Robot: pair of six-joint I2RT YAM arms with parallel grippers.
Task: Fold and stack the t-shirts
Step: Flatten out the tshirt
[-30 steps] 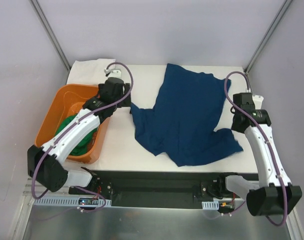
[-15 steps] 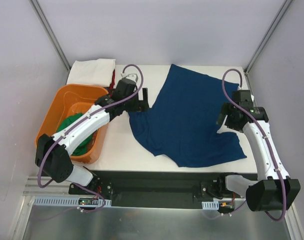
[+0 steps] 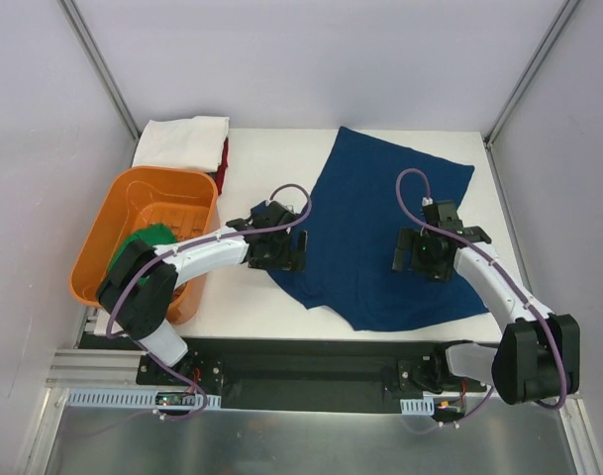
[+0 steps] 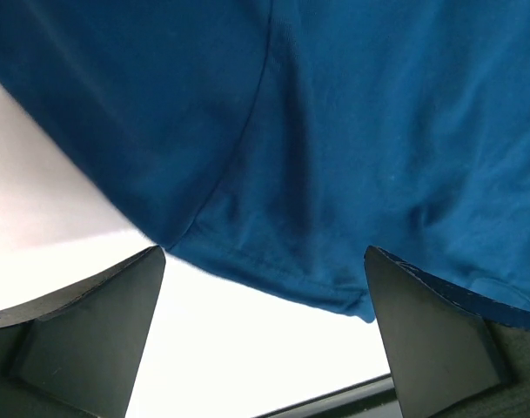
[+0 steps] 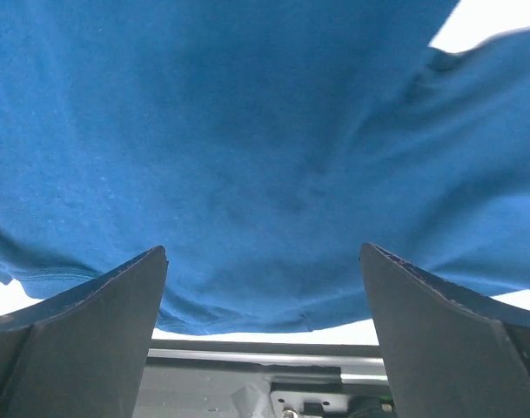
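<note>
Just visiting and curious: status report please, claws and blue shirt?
Both claws open, empty: left claw at left edge of blue shirt, right claw over its right side. Shirt spread out, unfolded. Nothing blocking; orange tub off left.

Navy shirt (image 3: 365, 213); green shirt (image 3: 141, 240); white shirt (image 3: 182, 139); orange tub (image 3: 160, 177).

Orange plastic tub (image 3: 167, 203) at the left edge of a white table (image 3: 271, 153), 2 slanted metal posts (image 3: 98, 64) at the back corners, black rail (image 3: 311, 358) along the near edge.
</note>
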